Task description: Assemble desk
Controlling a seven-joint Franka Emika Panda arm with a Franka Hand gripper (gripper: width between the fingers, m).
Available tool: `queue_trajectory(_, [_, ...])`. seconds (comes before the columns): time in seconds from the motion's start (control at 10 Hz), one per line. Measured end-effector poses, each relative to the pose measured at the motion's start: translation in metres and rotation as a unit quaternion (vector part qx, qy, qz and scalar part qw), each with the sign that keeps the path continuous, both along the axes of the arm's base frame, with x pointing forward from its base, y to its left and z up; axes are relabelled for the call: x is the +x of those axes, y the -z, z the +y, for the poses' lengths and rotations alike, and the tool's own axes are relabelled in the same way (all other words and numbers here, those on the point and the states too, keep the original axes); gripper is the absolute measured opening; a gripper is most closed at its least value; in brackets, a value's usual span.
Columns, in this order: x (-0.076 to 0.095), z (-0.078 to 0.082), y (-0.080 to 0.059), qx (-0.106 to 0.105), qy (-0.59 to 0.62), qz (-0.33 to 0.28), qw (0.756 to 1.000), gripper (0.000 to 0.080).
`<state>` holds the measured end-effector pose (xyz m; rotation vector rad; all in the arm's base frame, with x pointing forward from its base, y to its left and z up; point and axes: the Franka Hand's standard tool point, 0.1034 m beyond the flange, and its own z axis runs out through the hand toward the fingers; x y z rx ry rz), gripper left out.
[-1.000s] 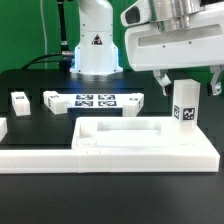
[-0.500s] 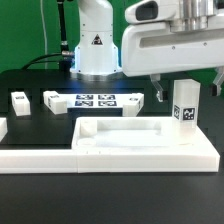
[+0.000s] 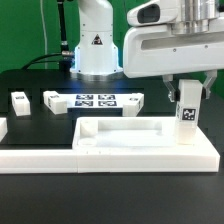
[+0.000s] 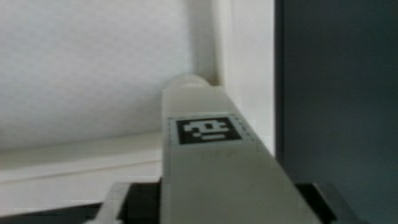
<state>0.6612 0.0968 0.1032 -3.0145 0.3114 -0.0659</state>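
The white desk tabletop [image 3: 125, 133] lies flat at the front, its raised rims up. One square white leg [image 3: 187, 118] with a black-and-white tag stands upright at the tabletop's far corner on the exterior view's right. My gripper [image 3: 192, 88] is over the leg's top, its fingers on either side of it, half open and closing. In the wrist view the leg [image 4: 217, 150] runs up between my gripper's [image 4: 217, 205] jaws, with the tabletop [image 4: 89, 70] beyond it.
Two more white legs [image 3: 19, 102] [image 3: 52, 100] lie on the black table at the exterior view's left. The marker board [image 3: 100, 101] lies behind the tabletop. A low white rail [image 3: 35, 157] runs along the front. The robot base [image 3: 95, 45] stands at the back.
My gripper has moved slightly down, over the upright leg's top. The leg has tilted and shifted slightly; the tabletop has not moved.
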Motion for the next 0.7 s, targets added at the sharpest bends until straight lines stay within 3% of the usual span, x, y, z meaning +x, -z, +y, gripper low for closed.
queue_trajectory(0.4, [0.003,-0.0022,-0.0017,0.011,0.205,0.017,0.978,0.0298])
queue_trajectory(0.5, [0.003,-0.0032,-0.0018,0.019,0.297,0.028,0.954,0.0297])
queue_trajectory(0.7, [0.0021,-0.0058,0.0,0.054,0.464,0.053,0.883,0.0296])
